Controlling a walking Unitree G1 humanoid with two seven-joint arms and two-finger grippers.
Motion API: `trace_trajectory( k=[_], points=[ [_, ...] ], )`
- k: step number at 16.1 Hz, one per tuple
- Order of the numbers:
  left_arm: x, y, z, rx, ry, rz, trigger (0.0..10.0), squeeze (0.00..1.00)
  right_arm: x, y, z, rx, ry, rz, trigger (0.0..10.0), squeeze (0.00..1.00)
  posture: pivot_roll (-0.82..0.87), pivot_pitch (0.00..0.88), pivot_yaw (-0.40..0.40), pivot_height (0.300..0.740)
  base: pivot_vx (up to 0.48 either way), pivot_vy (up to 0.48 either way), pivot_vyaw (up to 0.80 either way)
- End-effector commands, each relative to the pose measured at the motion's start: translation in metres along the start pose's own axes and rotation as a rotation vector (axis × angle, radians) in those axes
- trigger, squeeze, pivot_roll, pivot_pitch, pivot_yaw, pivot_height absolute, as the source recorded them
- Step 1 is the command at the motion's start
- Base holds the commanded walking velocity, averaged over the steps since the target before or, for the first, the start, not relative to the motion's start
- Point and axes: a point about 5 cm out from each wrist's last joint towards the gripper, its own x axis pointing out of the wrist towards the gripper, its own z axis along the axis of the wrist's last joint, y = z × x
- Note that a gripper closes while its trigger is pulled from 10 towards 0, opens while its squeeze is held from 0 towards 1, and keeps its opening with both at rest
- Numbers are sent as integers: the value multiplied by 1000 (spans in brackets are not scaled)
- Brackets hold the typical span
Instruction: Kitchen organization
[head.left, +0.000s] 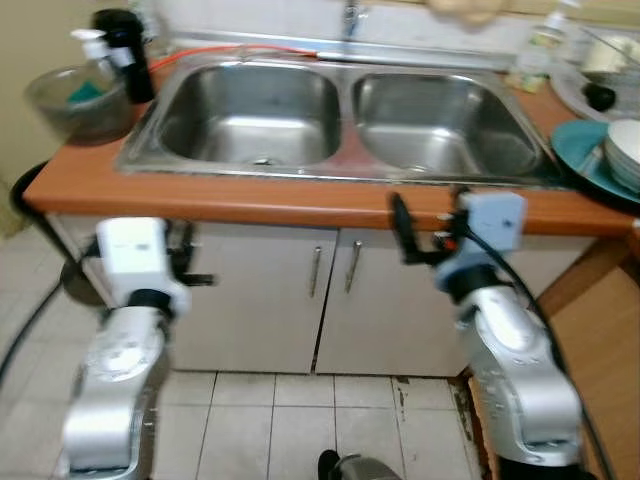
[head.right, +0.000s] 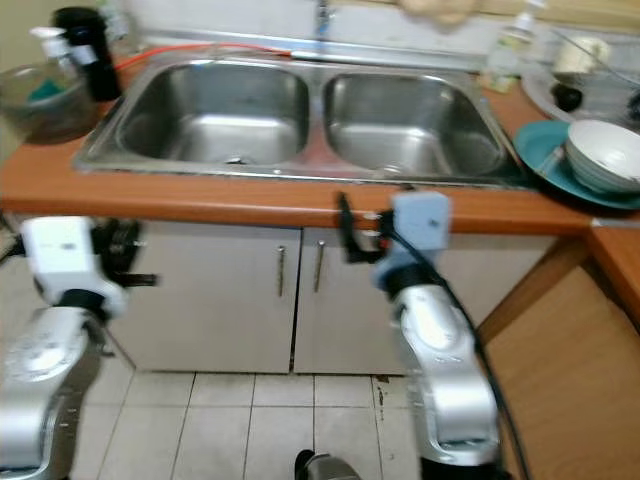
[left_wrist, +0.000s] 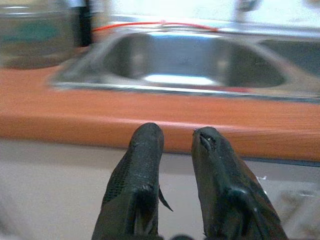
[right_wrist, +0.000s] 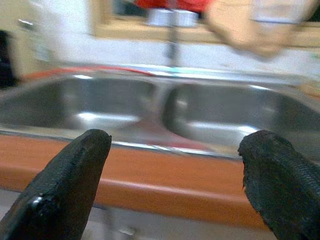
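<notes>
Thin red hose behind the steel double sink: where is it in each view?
Left eye: thin red hose along the left basin's back rim.
Right eye: same back rim.
Left wrist: behind the near basin.
Right wrist: faint, behind left basin.
Shared landmark: divider between the basins.

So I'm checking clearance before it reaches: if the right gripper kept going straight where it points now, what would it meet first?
Probably the wall or tap behind the sink, straight ahead of the open right gripper; the double stainless steel sink lies below its path. Depth is unclear.

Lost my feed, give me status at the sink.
Left pincer nearly closed, right pincer open, both in front of counter edge. Double sink empty. Nothing held.
</notes>
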Motion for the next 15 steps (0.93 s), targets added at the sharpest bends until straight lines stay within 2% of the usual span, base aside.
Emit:
trace_trajectory(
  k=[1, 3, 4, 5, 7, 9, 11, 12, 13, 15],
  points=[
    [4, 0, 2, -1, -6, 2, 10000, 0, -7, 0, 0, -14, 11, -8, 10000, 0, -59, 0, -9, 740, 0, 0, -800],
    [6, -1, 2, 0, -7, 0, 10000, 0, -10, 0, -4, -20, 37, -9, 10000, 0, -64, 0, -5, 740, 0, 0, -800],
    [9, -1, 6, 1, -22, 3, 10000, 0, -14, 0, -21, -27, 127, -18, 10000, 0, -68, 0, 3, 740, 0, 0, -800],
    [10, 0, 7, 6, -27, 6, 10000, 0, -15, -1, -26, -20, 158, -29, 10000, 0, -68, 0, 3, 740, 0, 0, -800],
    [12, 1, 6, 85, -49, -4, 10000, 0, -16, -2, -34, -40, 205, -42, 10000, 0, -74, 0, 13, 740, 0, -240, -800],
    [13, 1, 5, 16, -26, 29, 10000, 0, -16, -6, -29, -72, 198, -43, 10000, 0, -80, 0, -2, 740, 0, -480, -800],
    [11, -2, -2, 87, -13, 22, 10000, 0, -16, -6, -33, -71, 220, -4, 10000, 0, -70, 0, -15, 740, 0, -480, -800],
    [10, -4, -5, 67, -14, 30, 10000, 0, -16, -5, -37, -96, 235, 6, 10000, 0, -87, 0, 3, 740, 0, 0, -800],
    [10, -5, -7, 67, 1, 24, 10000, 0, -16, -5, -33, -118, 229, 2, 10000, 0, -106, 0, 26, 740, 0, 0, -575],
    [17, -17, -3, 32, -21, -77, 10000, 0, -14, -4, -21, -100, 198, 13, 10000, 0, -138, 0, 46, 740, 0, 0, -209]
  ],
)
